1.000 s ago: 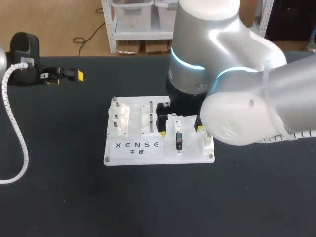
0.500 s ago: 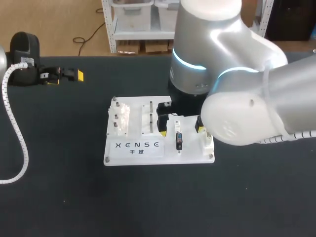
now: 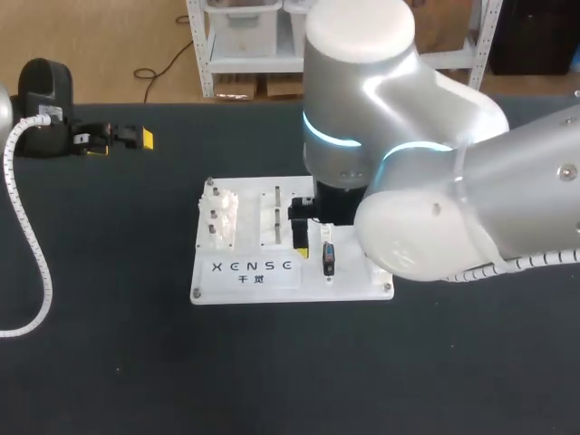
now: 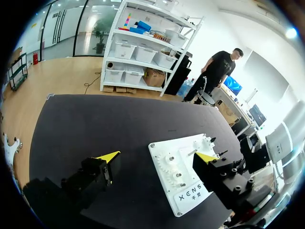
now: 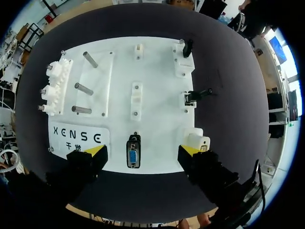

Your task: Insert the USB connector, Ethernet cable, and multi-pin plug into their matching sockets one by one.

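A white socket board point(image 3: 272, 188) lies mid-table. In the right wrist view the board point(image 5: 157, 71) lies under my right gripper point(image 5: 143, 150), which stands open above its near edge. A multi-pin plug point(image 5: 133, 151) with a blue face sits between the yellow tips, touching neither. Two small black connectors, one point(image 5: 188, 47) at the far corner and one point(image 5: 196, 94) at the side, rest on the board. In the head view the plug point(image 3: 328, 259) shows beside one yellow fingertip point(image 3: 300, 246); the arm hides the other. My left gripper point(image 3: 122, 140) is open and empty at the far left.
Metal pegs point(image 5: 82, 88) and white gears point(image 5: 53, 88) occupy the board's left part, with a white socket block point(image 5: 196, 138) near its right corner. My left gripper point(image 4: 157, 156) sees the board point(image 4: 164, 160) ahead. A white ribbed cable point(image 3: 32, 245) curves along the table's left edge.
My right arm has swung a little to the left over the board, hiding its right fingertip in the head view. The left arm and the board's parts have not moved.
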Robot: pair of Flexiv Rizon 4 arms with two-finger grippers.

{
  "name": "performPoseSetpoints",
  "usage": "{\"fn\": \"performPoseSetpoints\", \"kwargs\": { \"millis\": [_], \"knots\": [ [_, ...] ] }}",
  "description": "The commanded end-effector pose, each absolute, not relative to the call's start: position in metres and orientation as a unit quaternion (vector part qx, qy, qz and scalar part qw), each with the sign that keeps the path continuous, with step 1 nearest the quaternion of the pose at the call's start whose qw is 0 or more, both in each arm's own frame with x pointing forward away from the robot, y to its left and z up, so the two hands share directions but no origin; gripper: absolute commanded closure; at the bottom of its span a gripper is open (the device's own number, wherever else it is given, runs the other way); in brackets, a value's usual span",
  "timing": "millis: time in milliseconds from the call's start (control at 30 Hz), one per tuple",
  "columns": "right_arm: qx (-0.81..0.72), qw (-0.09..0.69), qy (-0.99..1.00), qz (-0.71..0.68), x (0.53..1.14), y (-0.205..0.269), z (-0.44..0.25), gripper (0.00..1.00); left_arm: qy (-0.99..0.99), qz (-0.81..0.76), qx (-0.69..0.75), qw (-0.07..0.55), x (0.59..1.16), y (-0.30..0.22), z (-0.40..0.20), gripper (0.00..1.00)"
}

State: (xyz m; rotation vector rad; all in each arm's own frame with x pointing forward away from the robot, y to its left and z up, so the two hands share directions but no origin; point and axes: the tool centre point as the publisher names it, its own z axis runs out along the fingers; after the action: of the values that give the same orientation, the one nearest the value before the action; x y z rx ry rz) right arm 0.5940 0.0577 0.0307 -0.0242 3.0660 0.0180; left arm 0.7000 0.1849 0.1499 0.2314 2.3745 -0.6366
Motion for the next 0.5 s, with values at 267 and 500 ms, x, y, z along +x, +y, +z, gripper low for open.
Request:
{"fn": "performPoseSetpoints", "kwargs": {
  "millis": [267,500],
  "knots": [
    [0.004,0.038,0.999,0.006,0.589,0.058,0.022,1.0,0.908,-0.243,0.088,0.33,0.7,0.185,0.15,0.0],
    [0.006,0.036,0.999,-0.002,0.589,0.058,0.016,1.0,0.908,-0.243,0.088,0.33,0.7,0.185,0.15,0.0]
  ]
}}
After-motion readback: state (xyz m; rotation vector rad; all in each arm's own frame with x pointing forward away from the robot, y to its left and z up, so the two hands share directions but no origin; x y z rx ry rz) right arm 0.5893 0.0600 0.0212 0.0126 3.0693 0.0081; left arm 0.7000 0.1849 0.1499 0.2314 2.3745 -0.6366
